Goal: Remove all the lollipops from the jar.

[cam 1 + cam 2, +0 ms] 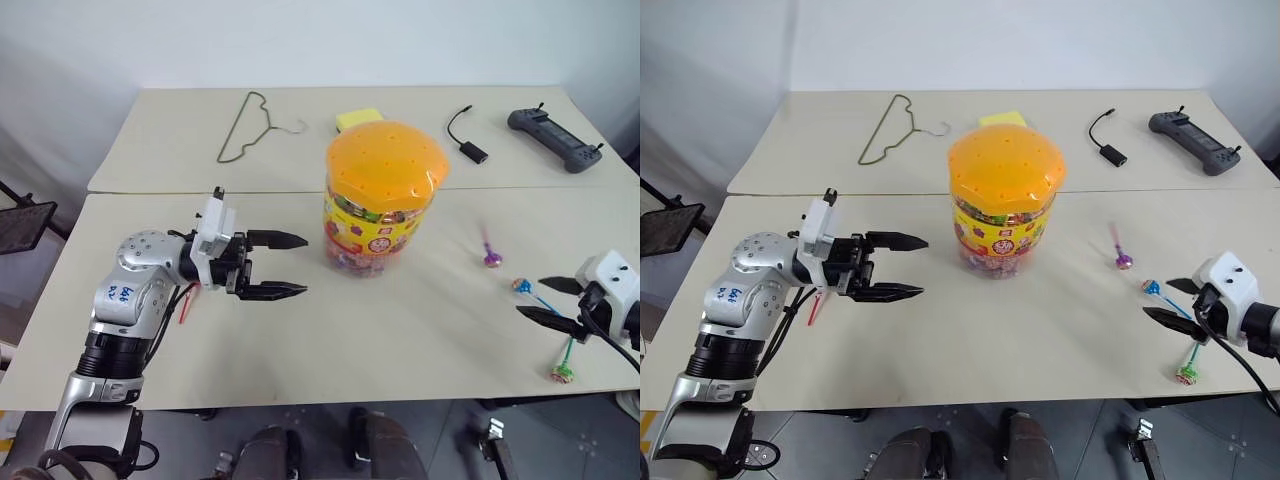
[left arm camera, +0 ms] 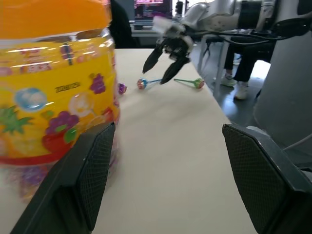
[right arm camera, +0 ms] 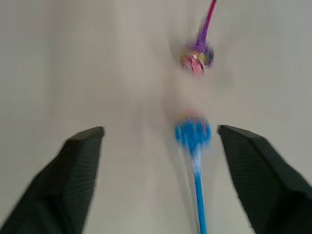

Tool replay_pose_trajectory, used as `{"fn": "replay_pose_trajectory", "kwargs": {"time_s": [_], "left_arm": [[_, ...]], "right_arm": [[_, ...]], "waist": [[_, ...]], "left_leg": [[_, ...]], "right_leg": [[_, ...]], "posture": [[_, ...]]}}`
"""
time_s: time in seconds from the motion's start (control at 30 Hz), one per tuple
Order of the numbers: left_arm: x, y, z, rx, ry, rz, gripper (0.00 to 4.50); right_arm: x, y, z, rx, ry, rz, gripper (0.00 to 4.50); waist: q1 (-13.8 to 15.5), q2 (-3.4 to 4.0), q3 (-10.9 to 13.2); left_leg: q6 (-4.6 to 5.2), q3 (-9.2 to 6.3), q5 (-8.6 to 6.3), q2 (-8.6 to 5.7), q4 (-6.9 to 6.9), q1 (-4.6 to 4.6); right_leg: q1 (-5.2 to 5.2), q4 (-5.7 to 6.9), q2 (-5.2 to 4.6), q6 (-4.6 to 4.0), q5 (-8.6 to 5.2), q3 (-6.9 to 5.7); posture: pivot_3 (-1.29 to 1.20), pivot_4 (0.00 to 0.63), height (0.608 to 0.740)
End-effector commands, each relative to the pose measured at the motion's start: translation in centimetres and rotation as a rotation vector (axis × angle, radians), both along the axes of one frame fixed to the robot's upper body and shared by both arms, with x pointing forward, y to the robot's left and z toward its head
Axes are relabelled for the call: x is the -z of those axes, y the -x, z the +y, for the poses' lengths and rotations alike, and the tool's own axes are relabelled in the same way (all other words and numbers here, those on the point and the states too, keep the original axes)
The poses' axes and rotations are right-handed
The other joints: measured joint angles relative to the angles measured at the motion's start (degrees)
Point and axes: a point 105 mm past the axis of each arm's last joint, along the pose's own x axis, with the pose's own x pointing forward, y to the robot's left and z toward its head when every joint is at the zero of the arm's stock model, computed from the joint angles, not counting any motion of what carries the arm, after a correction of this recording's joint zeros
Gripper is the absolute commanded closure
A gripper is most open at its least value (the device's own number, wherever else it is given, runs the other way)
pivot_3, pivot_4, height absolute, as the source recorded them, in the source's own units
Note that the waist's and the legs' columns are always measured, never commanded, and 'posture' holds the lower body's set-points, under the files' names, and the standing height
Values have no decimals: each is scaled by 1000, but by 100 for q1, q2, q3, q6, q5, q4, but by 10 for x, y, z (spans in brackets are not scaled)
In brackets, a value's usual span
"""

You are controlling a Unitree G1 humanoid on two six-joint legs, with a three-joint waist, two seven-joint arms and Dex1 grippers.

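Note:
The jar, a clear tub with a domed orange lid and a yellow label, stands upright mid-table with wrapped sweets inside. My left gripper is open just left of it, pointing at its side without touching; the left wrist view has the jar close beside the fingers. Three lollipops lie on the table to the right: purple, blue and green. My right gripper is open over the blue lollipop's stick, with its head lying between the spread fingers and the purple one beyond.
On the far table lie a wire hanger, a yellow sponge block behind the jar, a black cable adapter and a dark controller. A seam separates the two tables. A thin red strip shows under my left forearm.

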Motion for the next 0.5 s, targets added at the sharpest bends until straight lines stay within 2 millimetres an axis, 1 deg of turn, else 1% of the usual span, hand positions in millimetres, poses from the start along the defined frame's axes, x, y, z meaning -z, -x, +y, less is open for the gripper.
{"fn": "replay_pose_trajectory", "kwargs": {"time_s": [0.03,0.07,0.1,0.13,0.23,0.3,0.37,0.5], "left_arm": [[5,-12,23,-181,-8,-57,761],[7,-13,26,-204,-11,-61,761],[6,-13,30,-234,8,-70,761],[10,-11,36,-275,-3,-69,761],[22,-5,49,-370,-40,-74,761],[28,0,53,-411,-49,-71,761],[38,6,58,-461,-68,-75,761],[48,15,62,-537,-78,-83,761]], "right_arm": [[-57,5,41,-210,-176,-269,26],[-61,7,47,-235,-205,-289,26],[-60,8,55,-264,-208,-272,26],[-56,11,72,-344,-180,-244,26],[-44,17,106,-514,-124,-214,26],[-38,16,116,-563,-106,-227,26],[-26,11,123,-594,-85,-238,26],[-4,4,125,-626,-26,-241,26]], "waist": [[-17,0,0],[-16,0,0],[7,0,0],[14,0,0],[24,-1,-1],[36,-1,-1],[22,-1,-1],[28,-1,-1]], "left_leg": [[-3,3,-2,2,0,6],[-5,3,-3,5,0,8],[-7,0,-4,8,0,7],[-10,-9,-6,8,0,6],[-14,-19,-13,15,-2,1],[-13,-19,-17,14,-2,-2],[-13,-17,-17,9,-2,-3],[-11,-11,-19,6,-2,-1]], "right_leg": [[0,5,1,-1,0,1],[0,6,1,-1,0,2],[0,11,1,-3,0,5],[0,21,0,-3,0,4],[-2,32,-1,-4,0,-3],[-2,27,-3,-3,0,-4],[-2,22,-9,-3,0,-4],[-1,12,-11,-4,0,0]], "posture": [[0,150,740],[0,150,740],[0,150,740],[0,150,740],[0,150,740],[0,150,740],[0,150,740],[0,150,740]]}}
